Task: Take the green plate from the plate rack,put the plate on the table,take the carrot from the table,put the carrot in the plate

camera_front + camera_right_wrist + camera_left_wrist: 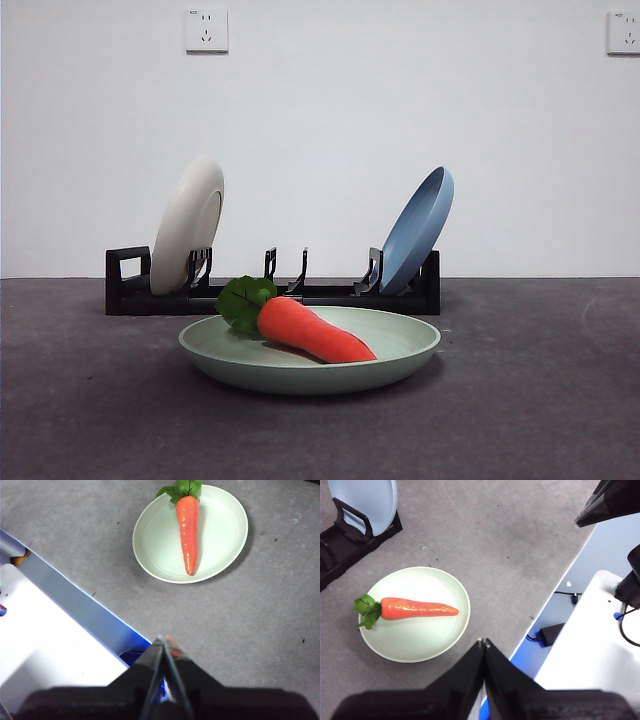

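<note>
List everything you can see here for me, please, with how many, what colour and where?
Pale mint-green round plate: one, flat on the table in front of the rack.
Orange toy carrot with green leaves: one, lying in the green plate.
Long low black plate rack: one, behind the green plate.
Cream-white round plate: one, leaning in the rack's handle end.
Blue round plate: one, leaning in the rack's other end.
Dark grey table: one, under everything.
White wall sockets: two, high on the wall.
Left gripper: black, jaws shut, above the table's edge.
Right gripper: black, jaws shut, likewise.
</note>
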Motion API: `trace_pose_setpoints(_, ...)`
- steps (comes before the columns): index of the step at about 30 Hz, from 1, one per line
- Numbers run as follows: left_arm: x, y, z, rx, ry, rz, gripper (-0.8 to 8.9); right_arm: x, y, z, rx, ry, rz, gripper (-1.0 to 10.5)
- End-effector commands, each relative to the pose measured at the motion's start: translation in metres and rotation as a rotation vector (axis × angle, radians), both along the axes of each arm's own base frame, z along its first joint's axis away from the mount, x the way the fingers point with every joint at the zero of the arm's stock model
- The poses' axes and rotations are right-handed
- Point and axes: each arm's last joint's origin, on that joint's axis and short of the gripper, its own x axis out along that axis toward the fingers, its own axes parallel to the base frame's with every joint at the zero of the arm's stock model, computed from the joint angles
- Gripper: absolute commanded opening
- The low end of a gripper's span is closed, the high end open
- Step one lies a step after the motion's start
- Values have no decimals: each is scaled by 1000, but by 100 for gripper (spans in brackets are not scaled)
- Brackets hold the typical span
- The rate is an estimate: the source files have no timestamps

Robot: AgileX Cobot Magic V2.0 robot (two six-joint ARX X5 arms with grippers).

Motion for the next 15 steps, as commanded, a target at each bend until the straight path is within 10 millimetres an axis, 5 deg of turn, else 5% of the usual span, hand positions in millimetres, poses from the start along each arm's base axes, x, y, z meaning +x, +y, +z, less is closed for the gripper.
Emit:
trace_pose_setpoints(1,3,2,1,0,-34,50,-4,0,0,-1,1,2,-5,1)
trace_pose_setpoints(7,18,21,17,-9,-274,152,-4,0,0,-1,1,2,-5,1)
trace_pose_setpoints(15,27,71,28,-258,-640,351,-4,0,0,-1,1,2,-5,1)
